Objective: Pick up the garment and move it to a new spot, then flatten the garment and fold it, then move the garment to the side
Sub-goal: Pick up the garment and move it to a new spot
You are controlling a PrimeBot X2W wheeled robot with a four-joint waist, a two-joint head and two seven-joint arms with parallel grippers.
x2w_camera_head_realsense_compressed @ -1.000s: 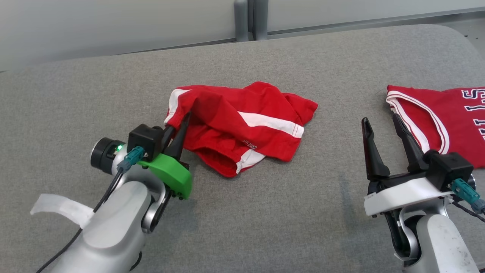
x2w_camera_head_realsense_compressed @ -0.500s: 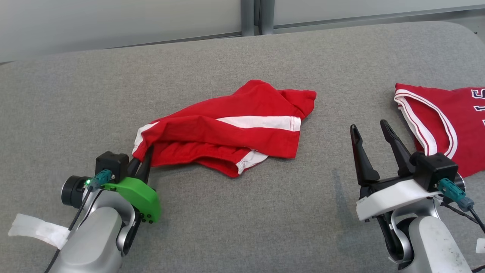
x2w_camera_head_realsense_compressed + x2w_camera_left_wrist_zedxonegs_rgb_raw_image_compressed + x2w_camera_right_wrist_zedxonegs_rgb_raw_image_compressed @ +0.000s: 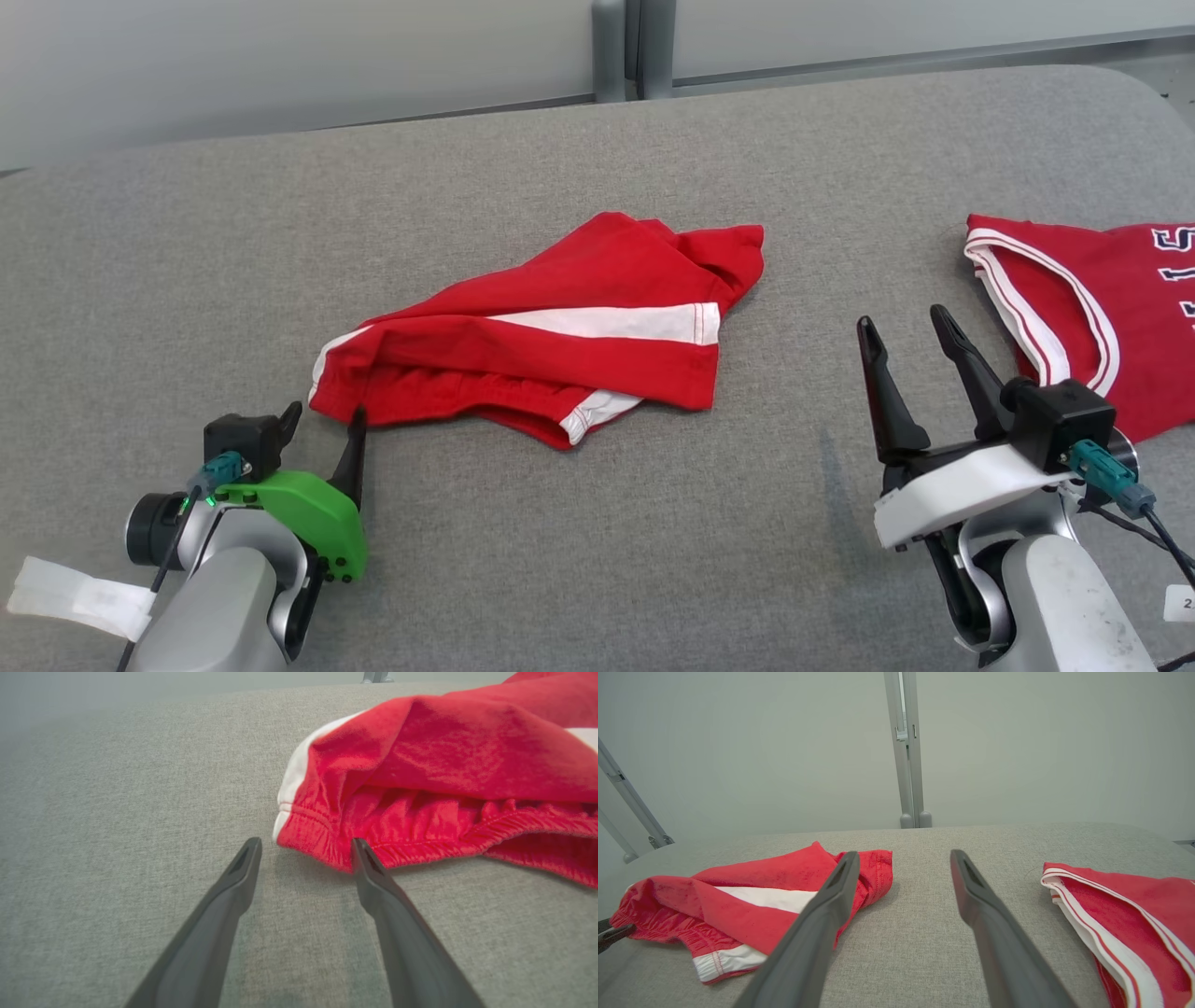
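The shorts lay crumpled in the middle of the table, waistband toward the left gripper, whose fingers stood apart, one tip at the hem. The right gripper, fingers likewise apart and empty, stood near a jersey

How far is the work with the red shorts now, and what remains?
Done: the red shorts with white stripes were pulled out across the grey fabric surface toward the robot's left and let go; the left claw now stands open at the waistband corner. In hand: nothing; the right claw is open too, apart from the cloth. Left: the shorts lie bunched, so flattening, folding and moving aside remain.
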